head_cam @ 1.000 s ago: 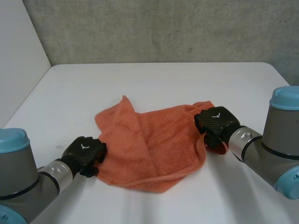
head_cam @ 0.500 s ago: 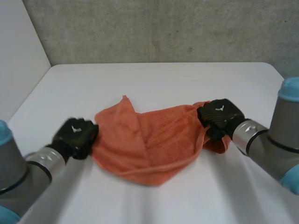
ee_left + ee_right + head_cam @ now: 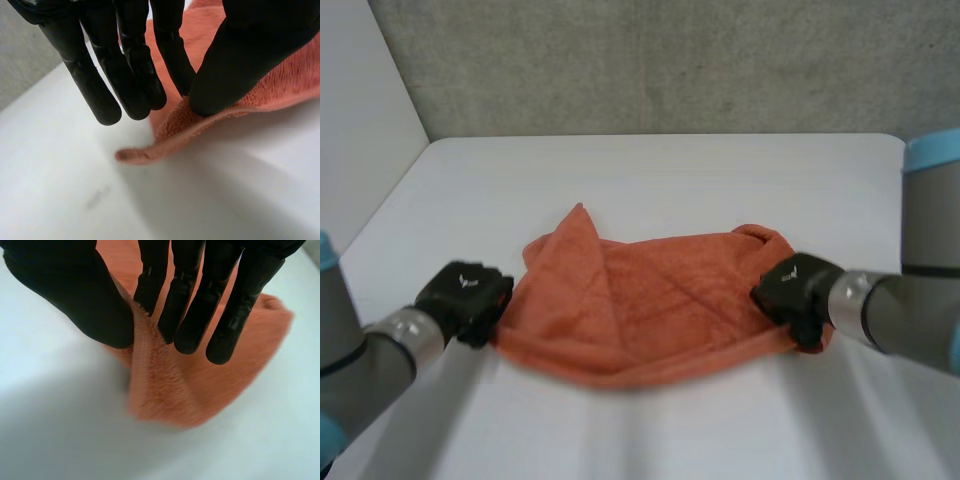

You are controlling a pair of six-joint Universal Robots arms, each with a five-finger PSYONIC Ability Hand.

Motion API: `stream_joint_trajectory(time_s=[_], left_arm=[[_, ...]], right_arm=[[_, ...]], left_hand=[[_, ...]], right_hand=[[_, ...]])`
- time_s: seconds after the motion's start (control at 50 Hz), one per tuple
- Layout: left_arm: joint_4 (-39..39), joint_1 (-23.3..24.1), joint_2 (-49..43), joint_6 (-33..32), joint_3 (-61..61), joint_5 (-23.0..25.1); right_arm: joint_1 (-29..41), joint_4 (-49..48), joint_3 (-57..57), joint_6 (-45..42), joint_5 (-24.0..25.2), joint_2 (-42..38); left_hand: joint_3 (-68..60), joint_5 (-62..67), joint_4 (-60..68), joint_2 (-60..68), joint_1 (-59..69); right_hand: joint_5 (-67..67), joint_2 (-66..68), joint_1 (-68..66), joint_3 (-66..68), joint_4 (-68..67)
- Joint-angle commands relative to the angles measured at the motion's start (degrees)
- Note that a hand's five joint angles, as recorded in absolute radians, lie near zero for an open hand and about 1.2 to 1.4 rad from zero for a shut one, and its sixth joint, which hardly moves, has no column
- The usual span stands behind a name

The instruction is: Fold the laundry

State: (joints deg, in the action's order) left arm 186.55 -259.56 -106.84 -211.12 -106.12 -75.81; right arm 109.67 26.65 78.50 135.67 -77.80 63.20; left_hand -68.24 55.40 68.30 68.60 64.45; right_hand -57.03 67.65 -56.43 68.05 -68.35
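An orange towel (image 3: pixel 640 300) lies between both hands on the white table (image 3: pixel 650 175). My left hand (image 3: pixel 465 293) pinches the towel's left corner; in the left wrist view its thumb (image 3: pixel 240 65) presses the cloth (image 3: pixel 200 122) against the straight fingers (image 3: pixel 135 75). At the opposite end, my right hand (image 3: pixel 798 290) grips the right corner. The right wrist view shows a ridge of cloth (image 3: pixel 150 375) caught between its thumb (image 3: pixel 85 300) and fingers (image 3: pixel 200 300). A point of the towel (image 3: pixel 578 215) sticks up at the back left.
A grey wall (image 3: pixel 650 65) rises behind the table's far edge. A pale panel (image 3: pixel 360 120) stands along the left side. Bare tabletop lies behind and in front of the towel.
Both hands have moved apart, the right one also toward me, pulling the towel out wider and lifting its sides. The left hand closed on the left corner.
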Motion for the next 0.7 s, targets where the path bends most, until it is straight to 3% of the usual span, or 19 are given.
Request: stream_joint_trajectory(time_s=[0.02, 0.08, 0.12, 0.2, 0.26, 0.36, 0.44, 0.54, 0.7], left_arm=[[2.49, 5.2, -3.11, -0.53, 21.1, -5.66], [3.9, 5.82, -3.02, -0.35, 27.19, -7.33], [7.84, 6.17, -2.67, 0.87, 37.43, -9.96], [14.79, 5.74, -1.88, 3.07, 43.01, -12.16], [20.69, 5.3, 0.93, 5.89, 41.88, -13.84], [20.87, 5.03, 2.07, 6.59, 32.31, -14.1], [20.6, 5.12, 2.42, 6.68, 23.26, -13.93], [21.3, 4.86, 2.16, 6.59, 10.77, -12.87], [22.18, 4.42, -2.75, 6.77, 2.41, -11.73]], right_arm=[[0.19, -9.13, -20.12, 4.68, -4.72, -4.93], [0.28, -19.85, -28.83, 9.07, -6.66, -4.67], [0.28, -30.09, -32.17, 11.88, -6.83, -3.88], [-0.07, -44.79, -29.92, 15.05, -7.1, 2.07], [0.1, -48.09, -24.13, 15.59, -5.97, 6.39], [-0.25, -46.34, -14.45, 15.68, -0.7, 7.72], [-0.42, -38.79, -8.11, 15.24, 3.18, 7.82], [-0.51, -27.28, -3.89, 14.97, 3.45, 5.36], [-0.6, -13.47, -4.06, 13.22, 3.1, -7.91]], left_hand=[[-11.76, 14.6, 11.69, 11.4, 15.55], [-11.76, 14.6, 11.69, 11.4, 15.55], [-11.76, 14.6, 11.69, 11.4, 15.55], [-11.76, 14.6, 11.69, 11.4, 15.55], [-11.76, 14.6, 11.69, 11.4, 15.55], [-11.76, 14.6, 11.69, 11.4, 15.55], [-11.76, 14.6, 11.69, 11.4, 15.55], [-11.76, 14.6, 11.69, 11.4, 15.55], [-11.76, 14.6, 11.69, 11.4, 15.55]], right_hand=[[-12.97, 12.35, -23.57, 11.95, -11.65], [-12.97, 12.35, -23.57, 11.95, -11.65], [-12.97, 12.35, -23.57, 11.95, -11.65], [-12.97, 12.35, -23.57, 11.95, -11.65], [-12.97, 12.35, -23.57, 11.95, -11.65], [-12.97, 12.35, -23.57, 11.95, -11.65], [-12.97, 12.35, -23.57, 11.95, -11.65], [-12.97, 12.35, -23.57, 11.95, -11.65], [-12.97, 12.35, -23.57, 11.95, -11.65]])
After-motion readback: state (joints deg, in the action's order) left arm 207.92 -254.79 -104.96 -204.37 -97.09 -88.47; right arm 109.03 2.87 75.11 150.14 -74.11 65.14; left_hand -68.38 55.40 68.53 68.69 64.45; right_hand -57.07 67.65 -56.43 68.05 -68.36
